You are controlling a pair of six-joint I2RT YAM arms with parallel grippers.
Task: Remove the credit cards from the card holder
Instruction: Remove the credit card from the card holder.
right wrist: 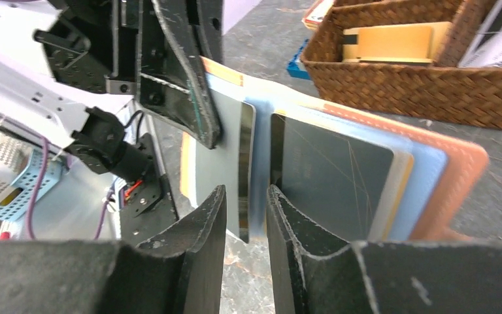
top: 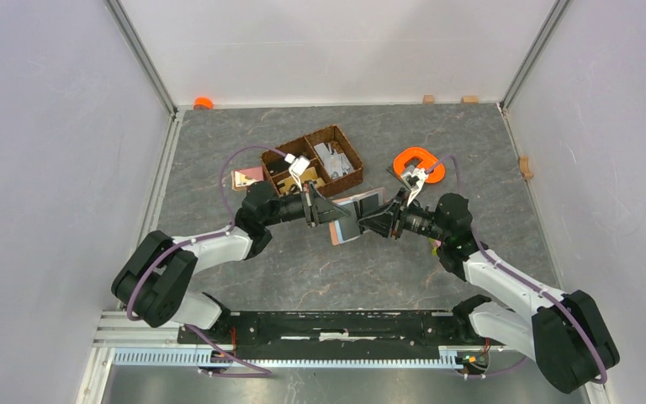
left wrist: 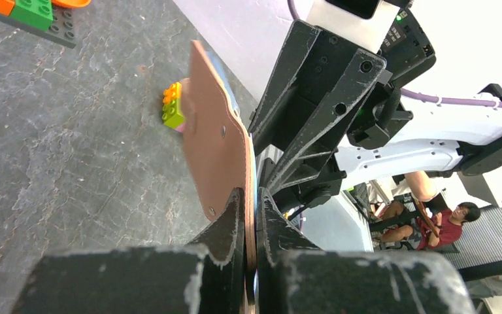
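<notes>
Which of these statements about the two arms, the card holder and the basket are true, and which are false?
1. The left gripper is shut on the card holder. True.
2. The card holder lies flat on the table. False: the left gripper holds it up.
3. The right gripper straddles the edge of a grey card. True.
4. The wicker basket is empty. False: it holds several things.

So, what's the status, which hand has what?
Left gripper shut on tan card holder. Right gripper open, jaws straddling edge of a grey card. None out yet. Wicker basket behind, not in the way.
</notes>
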